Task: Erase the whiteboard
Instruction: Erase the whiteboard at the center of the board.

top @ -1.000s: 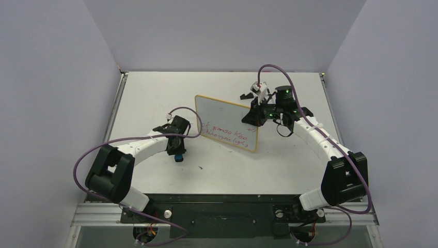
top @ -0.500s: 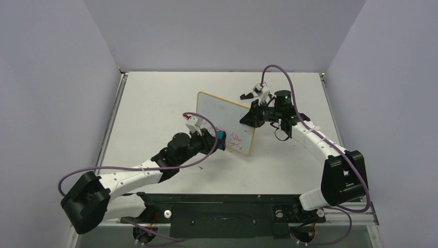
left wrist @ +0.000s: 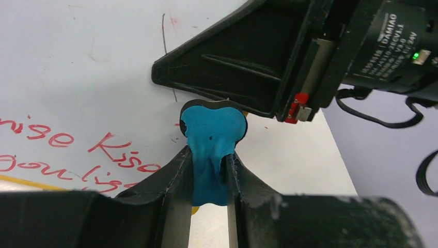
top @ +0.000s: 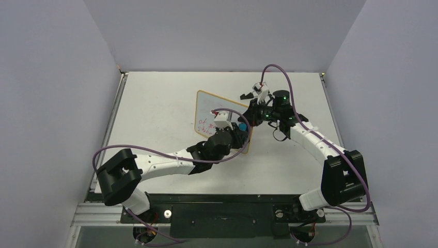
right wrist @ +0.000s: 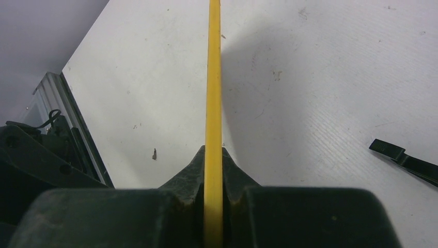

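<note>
The right claw (top: 254, 111) is shut tight on the whiteboard (top: 207, 109). In the right wrist view the light-wood frame runs straight out from between its jaws, so the board stands on edge directly ahead of it. The left claw (top: 239, 127) is narrowed onto a blue eraser (left wrist: 214, 128). The eraser's head sticks out past the fingertips at the white face just in front; contact cannot be made out. Red writing (left wrist: 62, 142) lies left of the eraser.

A second ago the left claw hung low over the table (top: 155, 103), well left of the board. Half a second ago it was at the board's lower middle. Now it is at the board's right edge, just beside the right claw, which has kept its grip.
</note>
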Motion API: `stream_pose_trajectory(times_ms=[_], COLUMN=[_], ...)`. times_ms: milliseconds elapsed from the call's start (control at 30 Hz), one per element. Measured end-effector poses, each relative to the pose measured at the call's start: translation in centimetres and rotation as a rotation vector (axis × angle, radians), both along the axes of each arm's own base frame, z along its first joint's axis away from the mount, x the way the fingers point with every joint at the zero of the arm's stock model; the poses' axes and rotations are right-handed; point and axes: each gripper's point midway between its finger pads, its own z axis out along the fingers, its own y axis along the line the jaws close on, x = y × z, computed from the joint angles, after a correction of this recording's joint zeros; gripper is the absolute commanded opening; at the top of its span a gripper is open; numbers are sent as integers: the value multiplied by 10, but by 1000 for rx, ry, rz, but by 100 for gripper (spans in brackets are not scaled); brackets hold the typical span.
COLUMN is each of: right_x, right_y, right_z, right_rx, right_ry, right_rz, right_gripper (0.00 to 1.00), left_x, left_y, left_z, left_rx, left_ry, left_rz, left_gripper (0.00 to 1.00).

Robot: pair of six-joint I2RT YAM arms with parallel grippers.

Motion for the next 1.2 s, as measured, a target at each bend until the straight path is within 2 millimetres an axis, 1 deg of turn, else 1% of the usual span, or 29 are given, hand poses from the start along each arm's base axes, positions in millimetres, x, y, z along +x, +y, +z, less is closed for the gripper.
stream_pose_trajectory(times_ms=[133, 300, 367, 533, 733, 933, 1033, 1200], right_x=[3, 2, 2, 6, 11, 13, 13, 13], right_y=[-1, 2, 2, 2, 1, 1, 3, 5], right_z=[0, 2, 2, 3, 6, 6, 6, 6], right_rx=[-5, 6, 6, 2, 0, -2, -4, -7], right_ry=[-9, -3, -4, -19, -43, -45, -47, -49], right_rz=[-15, -13, -15, -27, -46, -60, -61, -61], right_gripper=[0, 0, 0, 0, 0, 0, 0, 0], left_x=[7, 10, 13, 19, 26, 28, 31, 49], left_y=[0, 5, 4, 0, 0, 2, 8, 28], left_z=[-6, -26, -30, -30, -30, -31, -32, -34], left_rx=[16, 36, 32, 0, -28, -21, -22, -23], left_ry=[33, 85, 98, 106, 105, 85, 86, 95], left_rz=[65, 100, 98, 76, 60, 61, 68, 102], left_gripper=[0, 0, 0, 0, 0, 0, 0, 0])
